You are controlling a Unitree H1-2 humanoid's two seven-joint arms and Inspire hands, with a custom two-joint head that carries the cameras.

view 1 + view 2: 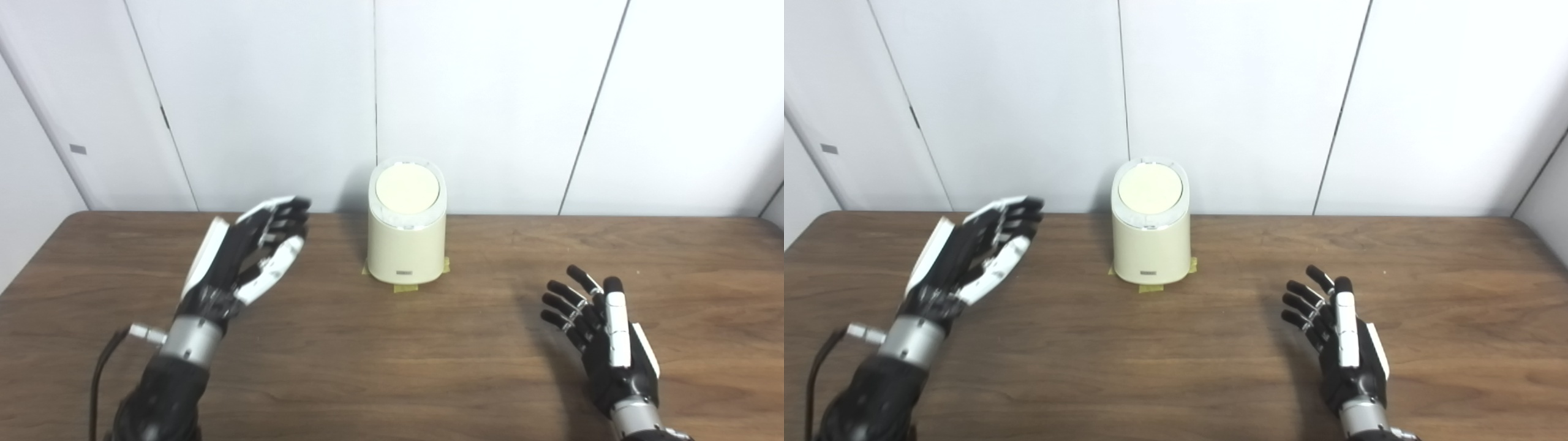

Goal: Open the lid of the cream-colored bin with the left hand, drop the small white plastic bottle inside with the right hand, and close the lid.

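The left hand [257, 248] is held above the left part of the table, palm turned toward the middle, its fingers [285, 214] partly curled toward the thumb; nothing is grasped in it. Its fingertips are pointed toward the far wall and are kept well short of the bin, to the bin's left. A silver wrist cuff and a dark forearm are seen running down to the picture's bottom left corner, with a black cable trailing beside them.

The right hand [603, 334] is placed low over the right part of the table, near the front edge, its fingers [566, 300] spread apart and pointed up and slightly left — it, too, is empty. It is well apart from the bin.

Between the two hands, toward the back of the table, the cream-colored bin [407, 248] is set upright. It is a rounded container with a small dark label low on its front. Its lid [407, 190] — a round, pale disc inside a whitish rim — is shut and tilted toward the viewer. Strips of yellowish tape [404, 288] are visible at the bin's base, on the wood.

The small white plastic bottle cannot be seen in either view.

The brown wooden table [392, 367] is backed by a wall of white panels [490, 92].
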